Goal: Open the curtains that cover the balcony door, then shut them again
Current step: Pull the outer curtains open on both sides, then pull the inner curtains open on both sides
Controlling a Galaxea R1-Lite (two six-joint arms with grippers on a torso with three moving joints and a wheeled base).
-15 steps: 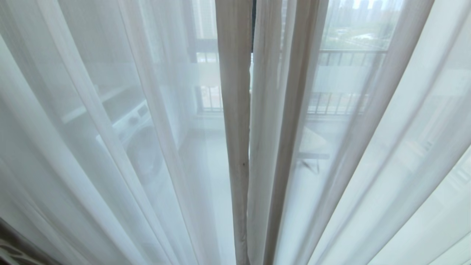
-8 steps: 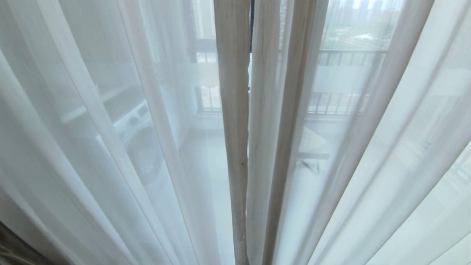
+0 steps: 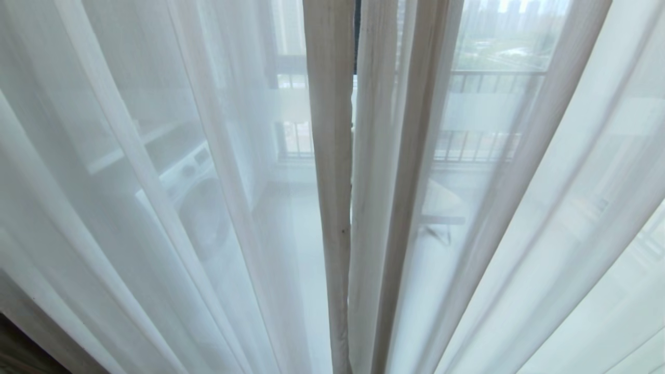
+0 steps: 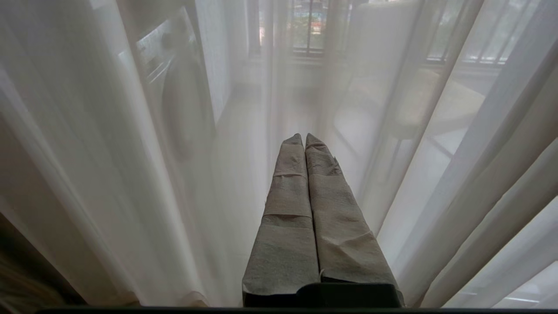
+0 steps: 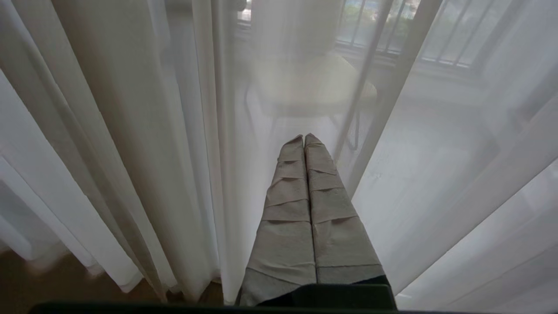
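The curtains (image 3: 208, 208) hang straight down in front of me, their long folds running from top to floor and fanning outward toward the bottom in my head view. They fill nearly everything I see, drawn shut, with the two hemmed inner edges (image 3: 332, 182) meeting down the middle and only a thin dark slit between them near the top.

The fabric is sheer, white and finely woven, gathered in soft pleats; the doubled hems look thicker and more beige. Through it I make out only blurred shapes: a washing machine (image 3: 200, 202) on the left, a railing (image 3: 483, 145) with upright bars, a pale chair (image 3: 441, 208), and hazy buildings far off. The balcony door itself I cannot pick out behind the cloth.

My left gripper (image 4: 304, 139) points at the curtain, its fingers wrapped in creased grey-brown tape and pressed together, holding nothing. My right gripper (image 5: 304, 139) is wrapped the same way, jaws likewise pressed together and empty, tips close to the sheer folds. Whether either tip touches the cloth, I cannot tell.
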